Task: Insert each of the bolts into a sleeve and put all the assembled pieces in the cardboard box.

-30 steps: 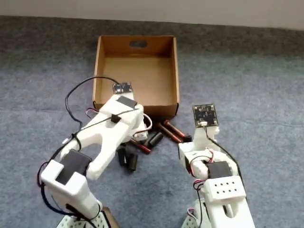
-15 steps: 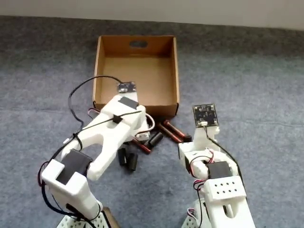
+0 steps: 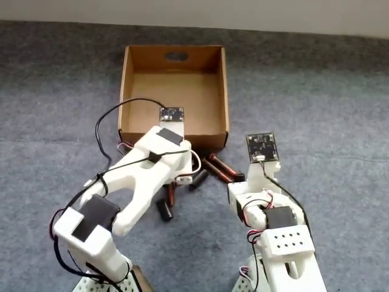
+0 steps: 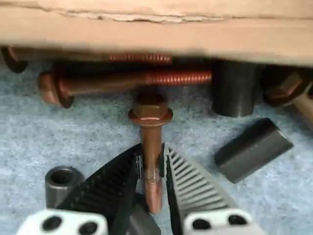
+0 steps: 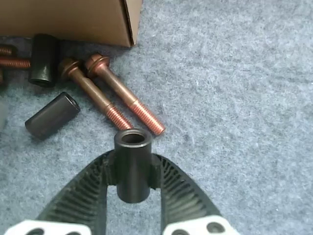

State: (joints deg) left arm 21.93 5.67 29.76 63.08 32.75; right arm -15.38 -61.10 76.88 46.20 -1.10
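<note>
The left gripper (image 4: 152, 155) pinches a copper bolt (image 4: 150, 111) by its threaded shank. Its jaws press on either side, and the hex head points toward the cardboard box (image 4: 156, 34). In the high view this bolt lies at the box's 6 o'clock, just off the front wall, on the grey carpet (image 3: 316, 91).

The right gripper (image 5: 133, 169) is clamped across the body of a black sleeve (image 5: 133, 144), whose open bore faces away from the wrist. It sits at about 5 o'clock from the box. A pair of loose bolts (image 3: 216, 168) lies side by side at roughly its 10 o'clock, near the box's front corner.

A loose sleeve (image 3: 164, 209) lies just beside the held bolt, at its 7 o'clock. A crosswise bolt (image 4: 122, 83) lies along the box wall.
</note>
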